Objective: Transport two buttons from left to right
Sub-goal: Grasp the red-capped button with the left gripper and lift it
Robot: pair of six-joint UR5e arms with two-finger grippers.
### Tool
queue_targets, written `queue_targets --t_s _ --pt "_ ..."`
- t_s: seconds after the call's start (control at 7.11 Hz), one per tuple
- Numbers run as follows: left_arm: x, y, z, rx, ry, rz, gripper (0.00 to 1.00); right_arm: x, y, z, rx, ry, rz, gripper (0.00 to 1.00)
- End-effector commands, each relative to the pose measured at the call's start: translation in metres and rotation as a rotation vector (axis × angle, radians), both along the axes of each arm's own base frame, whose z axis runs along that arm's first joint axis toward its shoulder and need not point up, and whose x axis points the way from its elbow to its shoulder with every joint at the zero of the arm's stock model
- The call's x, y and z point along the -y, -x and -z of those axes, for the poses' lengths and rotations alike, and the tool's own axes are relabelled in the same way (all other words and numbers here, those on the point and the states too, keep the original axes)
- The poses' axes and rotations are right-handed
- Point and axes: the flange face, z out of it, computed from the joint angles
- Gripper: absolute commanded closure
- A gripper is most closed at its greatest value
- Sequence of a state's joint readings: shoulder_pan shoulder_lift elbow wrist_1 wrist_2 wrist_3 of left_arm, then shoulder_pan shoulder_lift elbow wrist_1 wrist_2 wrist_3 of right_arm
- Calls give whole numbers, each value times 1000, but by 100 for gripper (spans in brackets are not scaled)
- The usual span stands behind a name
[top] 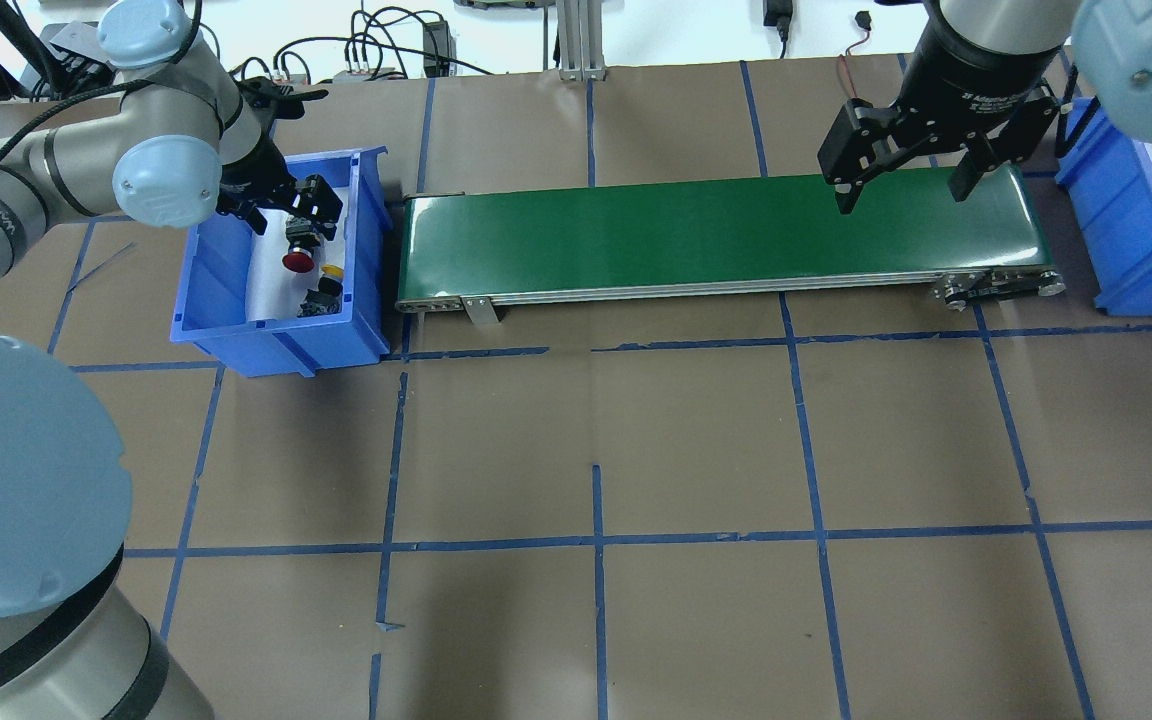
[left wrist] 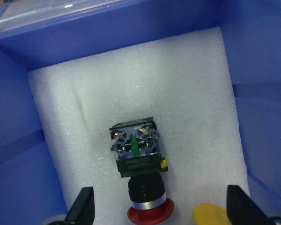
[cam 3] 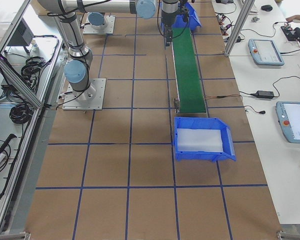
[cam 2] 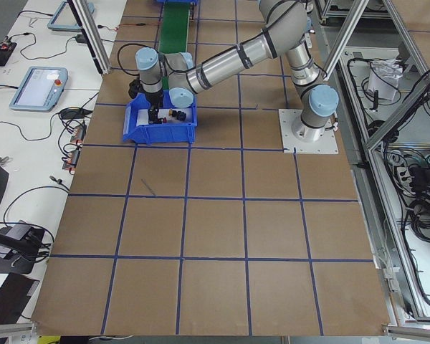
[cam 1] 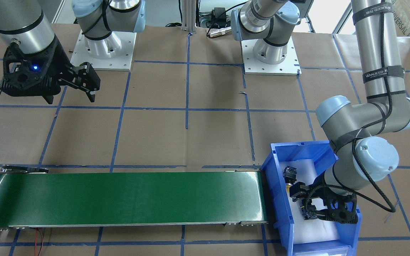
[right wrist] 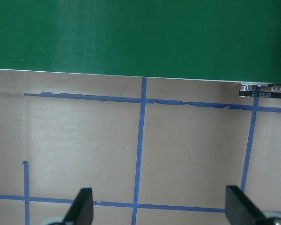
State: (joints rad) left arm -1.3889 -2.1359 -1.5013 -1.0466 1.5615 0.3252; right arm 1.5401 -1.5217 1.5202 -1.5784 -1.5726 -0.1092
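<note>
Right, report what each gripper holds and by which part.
Nothing is held. The left gripper is open over the red button, not touching it; the right gripper is open and empty.

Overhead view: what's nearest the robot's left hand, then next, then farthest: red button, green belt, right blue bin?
1. Red button: in the left bin, right by the left hand.
2. Green belt: across the middle.
3. Right blue bin: at the far right.
</note>
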Motion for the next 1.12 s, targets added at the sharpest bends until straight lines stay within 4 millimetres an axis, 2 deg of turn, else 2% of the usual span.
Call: queue_targets --t_s 0.0,0.28,0.42,0.56,0.7,0.84,0.98 --pt "3 -1 15 0 -10 -1 1 0 0 0 -1 0 0 0" --pt "4 -5 22 -5 -17 -5 2 0 0 0 -1 0 0 0" --pt "4 -9 23 -5 -19 -10 9 0 0 0 -1 0 0 0" --pt "5 -10 24 -3 -11 -4 27 0 0 0 -1 0 0 0" --pt "6 -8 24 3 -3 8 62 0 0 0 -1 0 0 0" --pt "6 -9 25 8 -2 7 77 0 0 0 -1 0 0 0" --pt "6 -5 23 10 0 13 81 0 0 0 -1 0 0 0"
